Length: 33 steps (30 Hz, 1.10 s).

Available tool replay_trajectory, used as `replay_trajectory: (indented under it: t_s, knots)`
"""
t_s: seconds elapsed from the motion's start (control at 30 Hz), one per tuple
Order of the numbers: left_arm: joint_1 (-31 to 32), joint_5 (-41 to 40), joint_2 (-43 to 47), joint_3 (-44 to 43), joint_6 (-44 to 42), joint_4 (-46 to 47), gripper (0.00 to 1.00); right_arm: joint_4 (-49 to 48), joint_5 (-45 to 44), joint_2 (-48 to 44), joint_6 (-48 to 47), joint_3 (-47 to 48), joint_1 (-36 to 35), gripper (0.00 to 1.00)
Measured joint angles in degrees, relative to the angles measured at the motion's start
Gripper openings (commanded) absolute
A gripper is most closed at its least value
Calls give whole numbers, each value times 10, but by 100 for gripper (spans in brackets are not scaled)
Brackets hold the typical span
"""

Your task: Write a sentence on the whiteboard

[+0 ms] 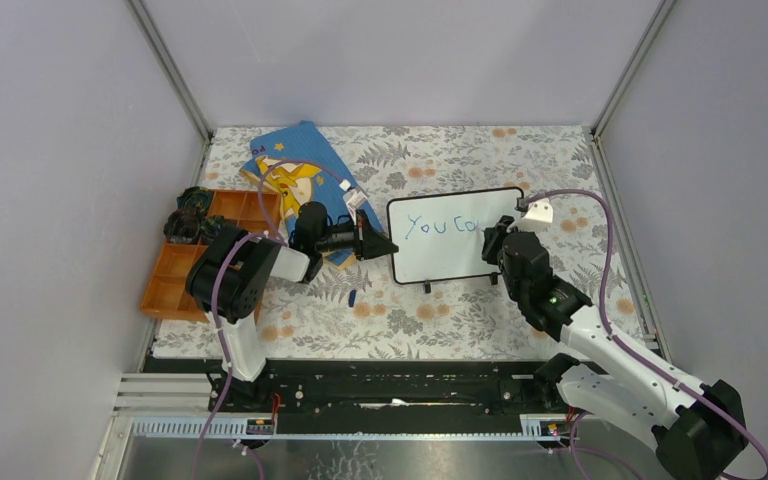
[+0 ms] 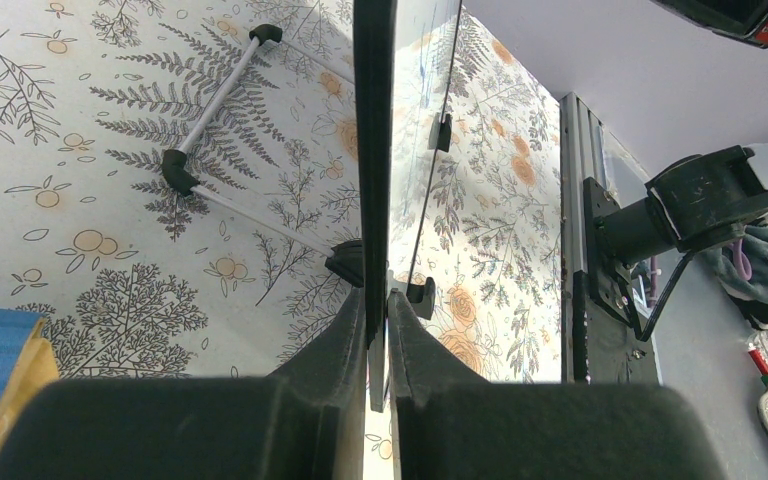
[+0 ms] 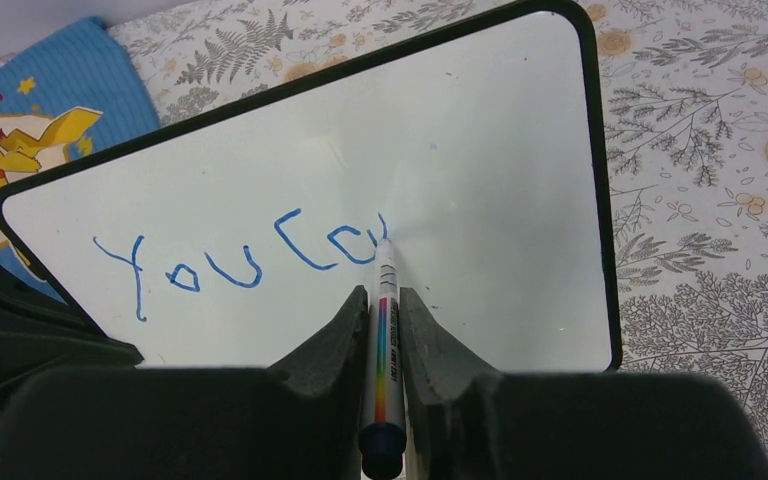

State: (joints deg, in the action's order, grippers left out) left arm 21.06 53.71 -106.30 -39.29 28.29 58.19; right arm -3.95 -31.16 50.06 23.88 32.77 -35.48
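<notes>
The whiteboard (image 1: 452, 250) stands tilted on the floral table, black-framed, with blue writing (image 1: 438, 226) reading "You ca" along its top. My left gripper (image 1: 385, 245) is shut on the board's left edge (image 2: 374, 180), seen edge-on in the left wrist view. My right gripper (image 1: 491, 240) is shut on a white marker (image 3: 383, 330) with a rainbow stripe. Its tip touches the board right after the blue letters (image 3: 250, 265) in the right wrist view, where the board (image 3: 480, 180) fills most of the frame.
A blue picture book (image 1: 295, 165) lies behind the left arm. An orange compartment tray (image 1: 185, 265) sits at the table's left edge. A small blue cap (image 1: 352, 297) lies in front of the board. Grey walls close in the table on three sides.
</notes>
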Motion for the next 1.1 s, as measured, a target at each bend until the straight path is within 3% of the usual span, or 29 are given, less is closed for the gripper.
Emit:
replay_trajectory:
  t_s: [1.1]
  knots:
    - [2,-1,2,-1,-5,-8,0,7,2,19,-3,21,2,0]
